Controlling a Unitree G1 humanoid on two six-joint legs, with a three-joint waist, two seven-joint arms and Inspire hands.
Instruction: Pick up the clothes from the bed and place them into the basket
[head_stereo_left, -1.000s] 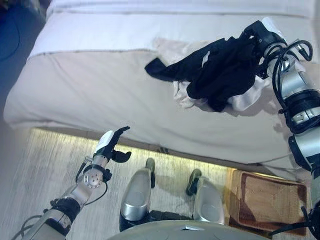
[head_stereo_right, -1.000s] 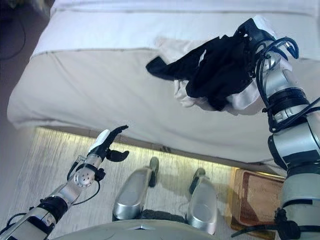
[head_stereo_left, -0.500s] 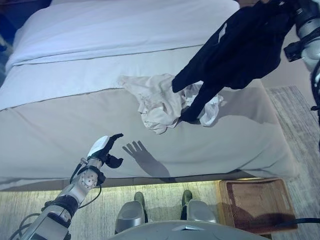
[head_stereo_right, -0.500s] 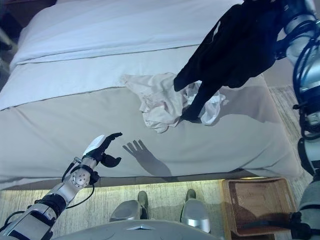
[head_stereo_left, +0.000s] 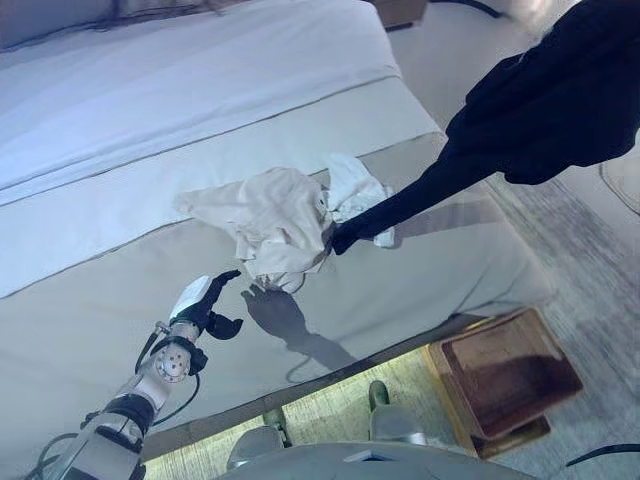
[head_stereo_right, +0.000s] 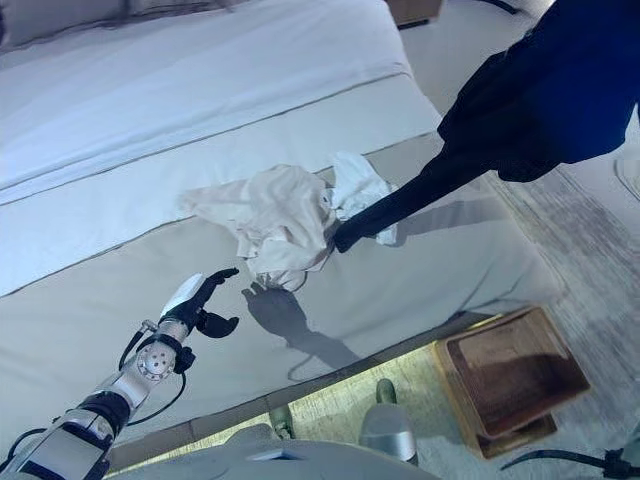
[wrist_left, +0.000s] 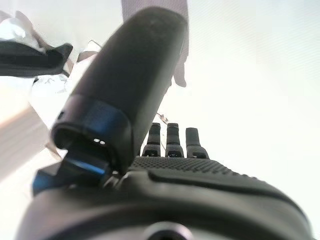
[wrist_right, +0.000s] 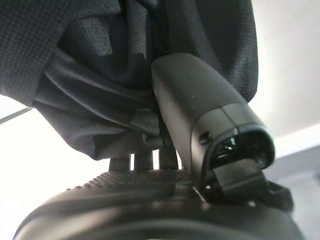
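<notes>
A black garment (head_stereo_left: 540, 120) hangs in the air at the upper right, one long end trailing down to the bed (head_stereo_left: 120, 130). My right hand (wrist_right: 200, 150) is shut on it: the thumb presses into the black cloth (wrist_right: 100, 75). A pile of cream and white clothes (head_stereo_left: 275, 215) lies on the bed's near part. The brown basket (head_stereo_left: 510, 375) stands on the floor at the bed's right corner. My left hand (head_stereo_left: 200, 305) is open and empty, raised over the bed's near edge, left of the pile.
The bed has a white sheet at the back and a beige cover in front. A grey carpet (head_stereo_left: 590, 260) lies to the right of the bed. A lit strip runs under the bed's near edge.
The camera has turned to the right, so the bed and basket have shifted in view. My right hand has carried the black garment up and to the right, off the pile. The left hand stays raised.
</notes>
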